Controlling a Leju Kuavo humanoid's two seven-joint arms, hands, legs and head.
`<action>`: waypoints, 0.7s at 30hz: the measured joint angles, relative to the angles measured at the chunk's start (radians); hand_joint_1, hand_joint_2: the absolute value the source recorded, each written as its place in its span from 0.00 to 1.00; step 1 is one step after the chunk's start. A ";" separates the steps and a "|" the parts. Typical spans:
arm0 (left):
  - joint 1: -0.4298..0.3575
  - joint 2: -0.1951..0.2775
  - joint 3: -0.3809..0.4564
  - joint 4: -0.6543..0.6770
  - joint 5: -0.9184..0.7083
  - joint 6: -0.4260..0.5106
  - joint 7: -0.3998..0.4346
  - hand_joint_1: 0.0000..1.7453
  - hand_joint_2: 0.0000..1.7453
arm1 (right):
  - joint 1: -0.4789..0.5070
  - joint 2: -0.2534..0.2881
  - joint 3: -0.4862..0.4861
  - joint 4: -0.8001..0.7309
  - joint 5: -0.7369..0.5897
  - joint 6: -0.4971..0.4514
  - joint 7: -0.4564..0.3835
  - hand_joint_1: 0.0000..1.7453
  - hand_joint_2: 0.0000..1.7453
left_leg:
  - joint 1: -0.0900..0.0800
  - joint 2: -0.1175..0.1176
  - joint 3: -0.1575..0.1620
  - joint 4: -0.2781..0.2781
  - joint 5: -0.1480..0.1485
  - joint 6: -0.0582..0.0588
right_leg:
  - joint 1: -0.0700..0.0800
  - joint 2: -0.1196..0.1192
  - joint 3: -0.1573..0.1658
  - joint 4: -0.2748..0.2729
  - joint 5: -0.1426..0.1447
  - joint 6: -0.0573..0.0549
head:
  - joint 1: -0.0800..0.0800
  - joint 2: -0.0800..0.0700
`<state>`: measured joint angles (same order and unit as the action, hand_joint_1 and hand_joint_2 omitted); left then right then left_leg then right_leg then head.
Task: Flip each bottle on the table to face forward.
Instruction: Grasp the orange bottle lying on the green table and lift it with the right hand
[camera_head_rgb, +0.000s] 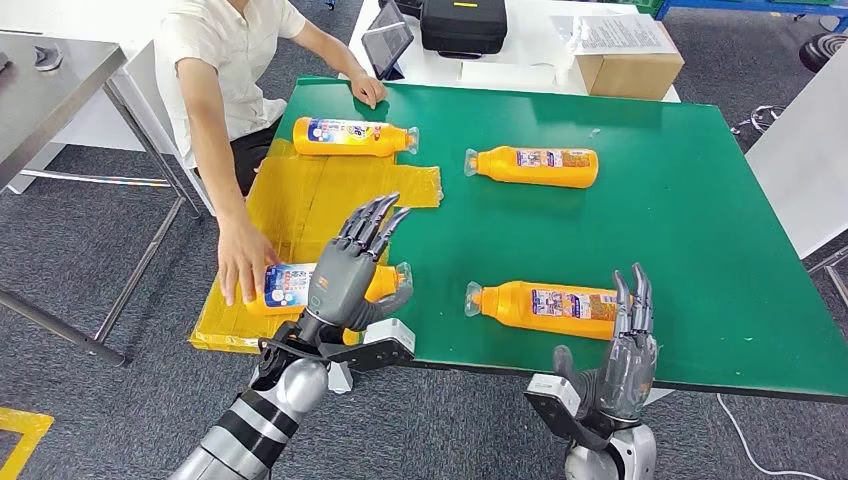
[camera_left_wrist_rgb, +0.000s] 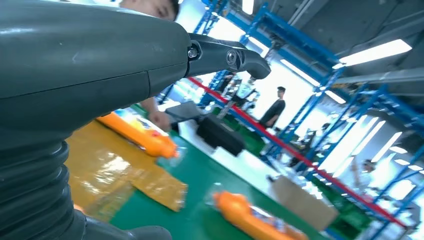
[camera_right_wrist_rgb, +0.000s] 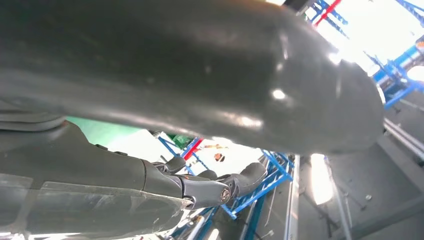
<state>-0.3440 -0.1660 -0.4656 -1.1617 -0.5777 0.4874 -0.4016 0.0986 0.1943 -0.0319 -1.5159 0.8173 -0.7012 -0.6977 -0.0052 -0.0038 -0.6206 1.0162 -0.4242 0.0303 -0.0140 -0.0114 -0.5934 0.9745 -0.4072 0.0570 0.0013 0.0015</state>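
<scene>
Bottles lie on their sides on the green table (camera_head_rgb: 700, 250), four of them, all orange plastic with clear caps. Nearest the robot on its right side, the front right bottle (camera_head_rgb: 545, 303) rests on the green felt-like surface with its cap pointing left; its label is a blue and orange panel with print too small to read. The right hand (camera_head_rgb: 625, 350) stands just off the table's near edge beside that bottle, fingers straight and close together, pointing up, holding nothing. On the left, the front left bottle (camera_head_rgb: 300, 288) lies on a sheet of yellow cardboard (camera_head_rgb: 300, 200) that covers the table's left end; its label is white and blue, the writing unreadable. The left hand (camera_head_rgb: 350, 275) hovers over this bottle with fingers stretched forward and slightly fanned, gripping nothing that can be seen. A person's hand (camera_head_rgb: 240, 262) rests on the base end of the same bottle. Farther back, the back right bottle (camera_head_rgb: 535, 166) lies on the green surface, cap to the left, and the back left bottle (camera_head_rgb: 352, 136) lies on the cardboard, cap to the right. The person's other hand (camera_head_rgb: 368, 90) rests on the table's far edge. Beyond the table stand a tablet (camera_head_rgb: 386, 45), a black case (camera_head_rgb: 462, 25) and a brown cardboard box (camera_head_rgb: 630, 70) under a printed sheet of paper (camera_head_rgb: 612, 33).
</scene>
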 joint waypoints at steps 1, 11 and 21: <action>0.005 0.000 -0.012 -0.013 0.011 0.002 -0.001 0.00 1.00 | -0.004 -0.004 0.000 0.015 0.008 0.000 0.000 0.00 0.00 | 0.000 0.000 0.000 0.000 0.000 0.000 | 0.000 0.000 0.000 0.000 0.000 0.000 | 0.000 0.000; 0.027 0.000 -0.058 -0.068 0.037 0.002 -0.003 0.00 1.00 | -0.017 -0.028 0.000 0.093 0.026 0.000 0.000 0.00 0.25 | 0.000 0.000 0.000 0.000 0.001 0.000 | 0.000 0.000 0.000 0.001 0.000 0.000 | 0.000 0.000; 0.102 -0.014 -0.096 -0.119 0.366 -0.240 0.001 0.00 1.00 | -0.103 -0.254 0.073 0.305 0.203 0.118 0.355 0.00 1.00 | -0.003 -0.001 0.000 0.000 0.001 0.001 | -0.003 -0.001 0.001 0.000 0.001 0.001 | 0.000 0.000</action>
<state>-0.2418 -0.1799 -0.5620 -1.2803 -0.2118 0.2473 -0.4006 -0.0046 -0.0593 0.0407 -1.2113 1.0199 -0.5835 -0.3428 -0.0084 -0.0047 -0.6210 1.0164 -0.4233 0.0315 -0.0172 -0.0121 -0.5928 0.9744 -0.4063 0.0581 0.0012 0.0015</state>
